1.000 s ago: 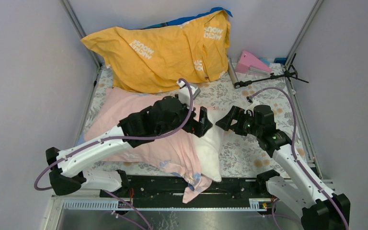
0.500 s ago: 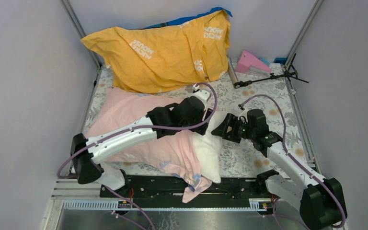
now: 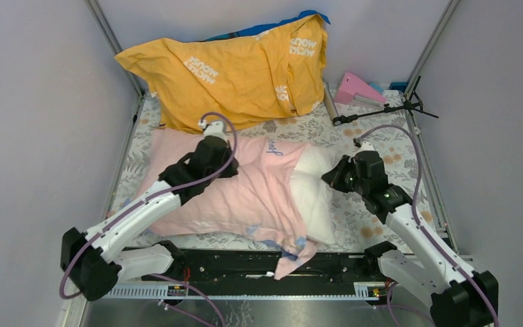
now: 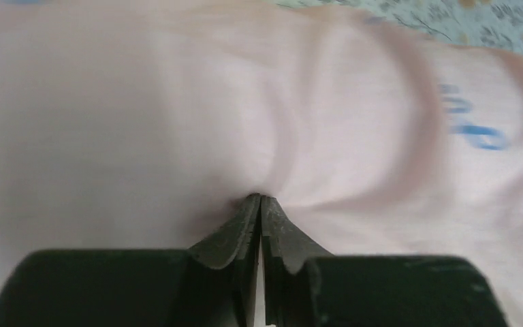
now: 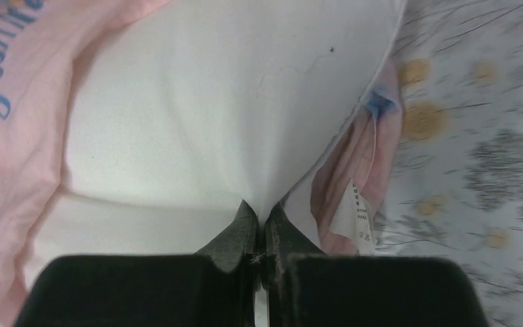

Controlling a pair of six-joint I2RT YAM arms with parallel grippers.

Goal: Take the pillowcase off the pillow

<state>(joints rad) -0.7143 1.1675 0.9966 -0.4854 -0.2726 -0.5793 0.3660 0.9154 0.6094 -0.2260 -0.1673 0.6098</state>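
The pale pink pillowcase (image 3: 252,201) lies across the middle of the table, still covering most of the white pillow (image 3: 313,194), whose bare end sticks out on the right. My left gripper (image 3: 230,165) sits on the pink cover's upper part. In the left wrist view it (image 4: 261,199) is shut, pinching a fold of pillowcase (image 4: 177,102). My right gripper (image 3: 330,178) is at the exposed end. In the right wrist view it (image 5: 262,212) is shut on the white pillow (image 5: 211,102) fabric, with pink pillowcase (image 5: 13,136) at the left and a small tag (image 5: 357,211) beside the fingers.
A yellow-orange cushion (image 3: 238,68) with white lettering fills the back. A pink wedge-shaped object (image 3: 357,88) and a black stand (image 3: 381,109) lie at the back right. A floral cloth (image 3: 381,146) covers the table. Grey walls close in on both sides, and a black rail (image 3: 231,262) runs along the front.
Both grippers went from open to shut. The left arm swung from the pillowcase's opening leftward over the pink cover. The pillow's white end now lies further right, with the cover stretched flatter.
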